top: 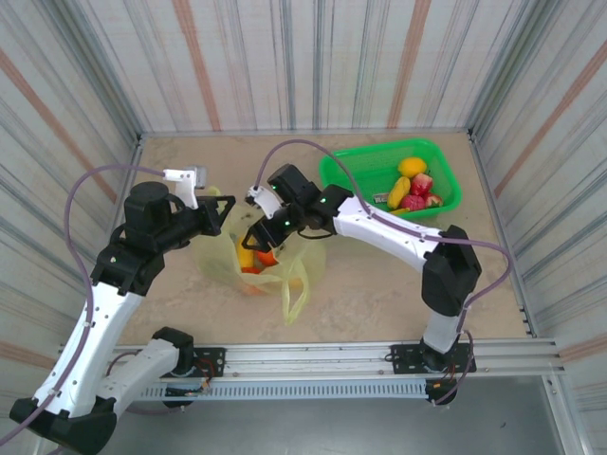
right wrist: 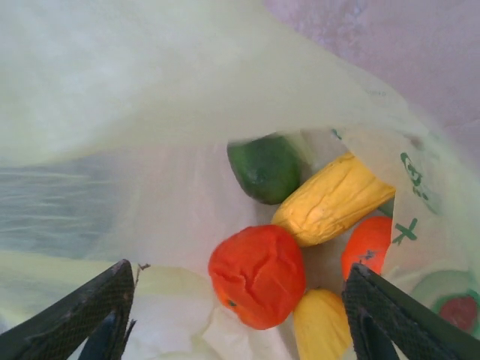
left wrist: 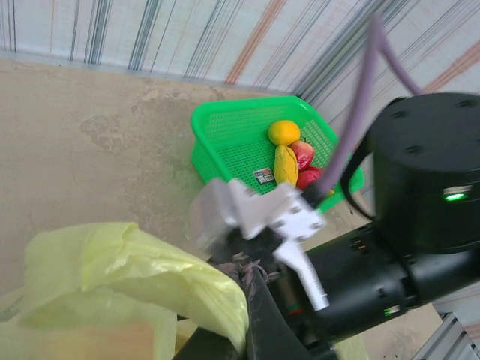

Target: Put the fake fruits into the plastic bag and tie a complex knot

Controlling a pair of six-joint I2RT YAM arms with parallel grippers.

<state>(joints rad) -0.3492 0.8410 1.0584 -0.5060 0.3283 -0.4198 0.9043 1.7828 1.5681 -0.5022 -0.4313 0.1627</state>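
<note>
The plastic bag [top: 213,256] lies left of centre on the table [top: 379,284]. Its long axis runs from a lifted rim at the upper left to a loop handle [top: 296,289] that trails toward the near rail [top: 332,353], and its mouth faces upward.

The left gripper [top: 220,213] is closed on that lifted rim. In the left wrist view, crinkled yellow-green plastic drapes against its dark fingers [left wrist: 259,322].

The right gripper [top: 261,237] hangs over the bag's mouth with its jaws spread wide and nothing between them. Its wrist camera looks straight down into the bag. There the fake fruits sit in a cluster: a green fruit [right wrist: 266,169], a long yellow fruit [right wrist: 334,199] whose axis slants from lower left to upper right, a crumpled red-orange fruit [right wrist: 257,274], an orange fruit [right wrist: 367,244] and a second yellow fruit [right wrist: 322,322].

More fruit sits in the green mesh basket [top: 356,166] at the far right corner, close to the striped walls [top: 285,66]: a lemon [top: 412,167] above red pieces [top: 417,190].

Bare tabletop lies open behind the bag, to its left, and across the near right between the bag and the rail.
</note>
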